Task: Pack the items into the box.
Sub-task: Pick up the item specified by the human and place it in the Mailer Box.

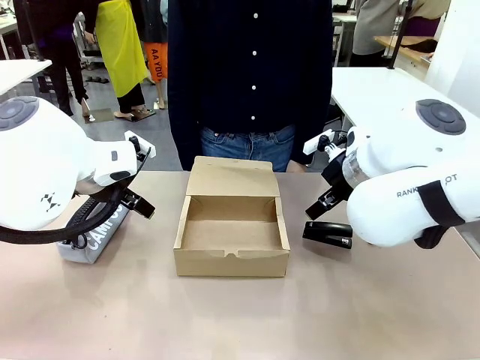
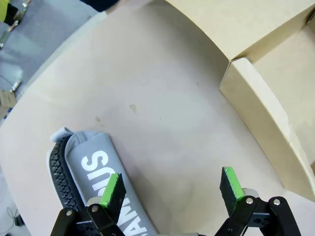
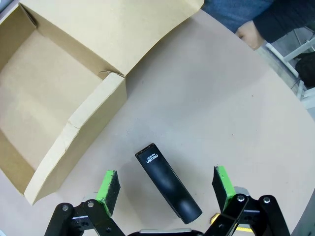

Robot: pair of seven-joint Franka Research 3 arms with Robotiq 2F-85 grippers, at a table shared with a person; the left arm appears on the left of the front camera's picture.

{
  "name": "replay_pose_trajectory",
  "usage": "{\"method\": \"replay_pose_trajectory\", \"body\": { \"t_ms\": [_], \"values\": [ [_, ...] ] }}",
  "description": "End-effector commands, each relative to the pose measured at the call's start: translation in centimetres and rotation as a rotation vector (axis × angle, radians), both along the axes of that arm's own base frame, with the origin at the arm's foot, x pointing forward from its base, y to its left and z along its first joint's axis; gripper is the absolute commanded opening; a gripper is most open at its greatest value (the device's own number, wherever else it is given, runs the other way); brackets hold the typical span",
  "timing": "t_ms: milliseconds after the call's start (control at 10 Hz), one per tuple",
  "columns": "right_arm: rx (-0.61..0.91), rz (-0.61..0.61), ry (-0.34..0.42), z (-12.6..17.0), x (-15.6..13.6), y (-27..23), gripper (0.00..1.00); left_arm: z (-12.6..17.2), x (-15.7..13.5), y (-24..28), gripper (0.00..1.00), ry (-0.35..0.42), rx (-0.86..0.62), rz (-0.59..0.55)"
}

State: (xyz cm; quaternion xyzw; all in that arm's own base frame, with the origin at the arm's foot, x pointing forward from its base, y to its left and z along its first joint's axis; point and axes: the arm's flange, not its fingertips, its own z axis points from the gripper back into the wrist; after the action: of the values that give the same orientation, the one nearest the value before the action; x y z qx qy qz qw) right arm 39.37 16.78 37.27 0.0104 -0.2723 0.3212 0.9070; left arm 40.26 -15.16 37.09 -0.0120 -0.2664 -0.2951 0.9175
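Note:
The brown cardboard box [image 1: 232, 227] stands open in the middle of the table, its flap lid leaning back toward the person; its walls show as the box [image 2: 266, 110] and the box [image 3: 64, 98] in the wrist views. The grey CAMPUS pouch [image 1: 94, 236] lies left of it, partly under my left arm. My left gripper [image 2: 172, 189] hangs open above the table, one finger over the pouch [image 2: 93, 172]. The black stapler [image 1: 328, 233] lies right of the box. My right gripper [image 3: 166, 188] is open, its fingers on either side of the stapler [image 3: 167, 183] from above.
A person in a dark shirt [image 1: 251, 67] stands at the far edge behind the box, a hand [image 3: 251, 35] near the table's edge. A bit of something yellow [image 3: 216, 218] shows by my right finger. White tables [image 1: 375, 90] stand beyond.

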Motion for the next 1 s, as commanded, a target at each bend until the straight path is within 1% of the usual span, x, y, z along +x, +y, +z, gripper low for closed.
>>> {"method": "replay_pose_trajectory", "body": {
  "t_ms": [0, 100, 200, 300, 400, 500, 600, 700, 800, 900],
  "values": [
    [-0.008, 0.004, 0.027, 2.0, -0.4, -0.7, 1.00, 2.1, -1.0, 0.8, 1.00, 0.022, -0.043, -0.033],
    [0.044, -0.008, 0.054, 3.8, -0.7, -1.9, 1.00, 4.3, -1.3, 2.0, 1.00, 0.057, -0.066, 0.001],
    [0.086, 0.000, 0.100, 5.3, -1.3, -3.2, 1.00, 6.0, -1.8, 3.4, 1.00, 0.073, -0.104, 0.016],
    [0.158, -0.016, 0.168, 7.2, -2.0, -5.4, 1.00, 8.4, -2.0, 6.0, 1.00, 0.110, -0.165, 0.072],
    [0.269, -0.071, 0.218, 9.1, -2.4, -8.3, 1.00, 10.5, -2.2, 8.7, 1.00, 0.149, -0.225, 0.132],
    [0.412, -0.171, 0.260, 11.1, -3.1, -12.1, 1.00, 12.0, -2.1, 12.1, 1.00, 0.221, -0.286, 0.235],
    [0.577, -0.219, 0.313, 12.7, -4.0, -16.6, 1.00, 13.1, -2.6, 16.1, 1.00, 0.224, -0.406, 0.249],
    [0.777, -0.287, 0.330, 13.4, -4.9, -22.0, 1.00, 13.9, -3.5, 21.2, 1.00, 0.241, -0.622, 0.270],
    [0.927, -0.305, 0.343, 13.4, -5.8, -26.3, 1.00, 13.7, -4.2, 25.7, 1.00, 0.242, -0.803, 0.271],
    [1.072, -0.333, 0.333, 12.7, -6.4, -30.3, 1.00, 12.8, -4.6, 29.8, 1.00, 0.243, -0.946, 0.298]
  ]
}}
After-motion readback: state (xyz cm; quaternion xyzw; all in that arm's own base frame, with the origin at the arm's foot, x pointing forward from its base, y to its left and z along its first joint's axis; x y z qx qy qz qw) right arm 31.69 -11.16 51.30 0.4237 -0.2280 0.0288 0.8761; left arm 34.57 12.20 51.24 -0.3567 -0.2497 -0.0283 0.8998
